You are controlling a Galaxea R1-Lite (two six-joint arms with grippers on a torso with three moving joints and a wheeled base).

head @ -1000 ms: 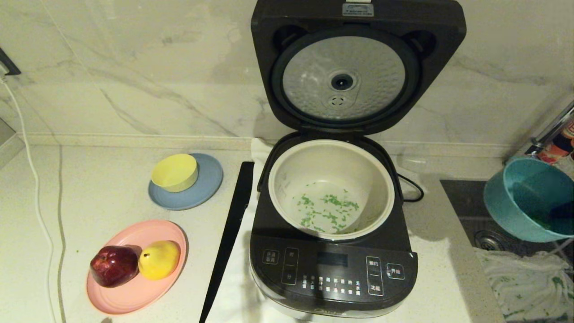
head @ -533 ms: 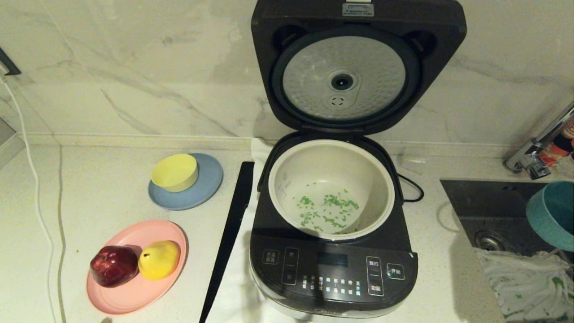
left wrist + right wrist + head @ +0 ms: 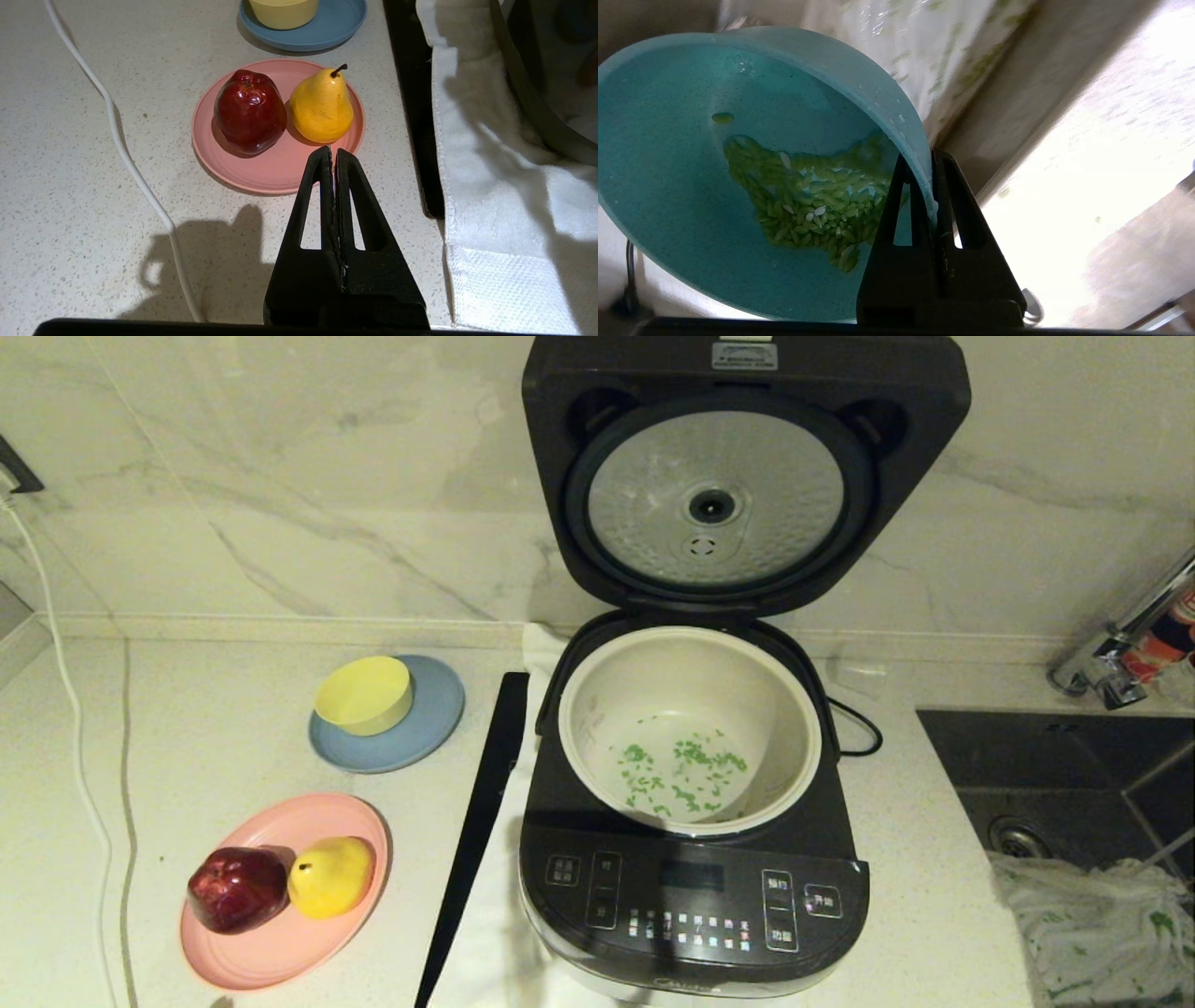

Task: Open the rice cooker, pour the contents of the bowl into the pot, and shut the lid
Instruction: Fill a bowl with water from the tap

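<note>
Dimpled metal lid (image 3: 715, 495); glossy apple (image 3: 250, 111); speckled counter (image 3: 215, 737).

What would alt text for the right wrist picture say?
The right gripper is shut on the rim of the tilted teal bowl, with green grains clumped against its lower inner side. A green-flecked white cloth lies behind.

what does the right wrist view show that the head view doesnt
Only the right wrist view: the right gripper shut on the rim of the teal bowl, with green grains still stuck inside.

Only the head view: the rice cooker with its lid up, the pot holding scattered green bits, and the plates with fruit.

Both: the white cloth flecked with green, by the sink.
</note>
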